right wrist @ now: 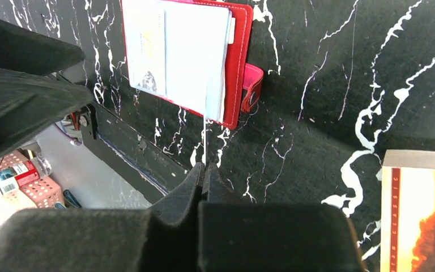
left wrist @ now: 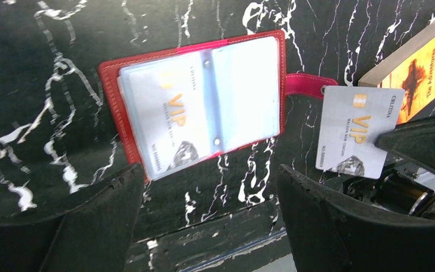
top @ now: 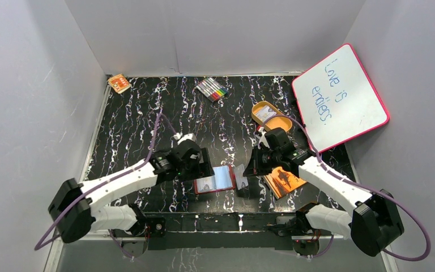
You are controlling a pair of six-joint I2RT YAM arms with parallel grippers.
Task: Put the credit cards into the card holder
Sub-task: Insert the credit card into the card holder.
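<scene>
The dark-red card holder [top: 215, 179] lies open on the table, clear pockets up. In the left wrist view the card holder [left wrist: 113, 102] has one whitish VIP credit card [left wrist: 164, 119] in its left pocket. My left gripper [left wrist: 209, 170] is open and empty, hovering over the holder's back left corner. My right gripper [right wrist: 205, 167] is shut on a second credit card [left wrist: 359, 130], held on edge just right of the holder's snap tab [left wrist: 303, 85]. In the right wrist view this card [right wrist: 205, 136] shows as a thin line pointing at the holder [right wrist: 241, 51].
An orange booklet [top: 283, 180] lies right of the held card. An orange oval tray [top: 272, 116], a pink-framed whiteboard [top: 340, 96], a marker set [top: 212, 89] and a small orange item [top: 119, 83] sit further back. The table's near edge runs right below the holder.
</scene>
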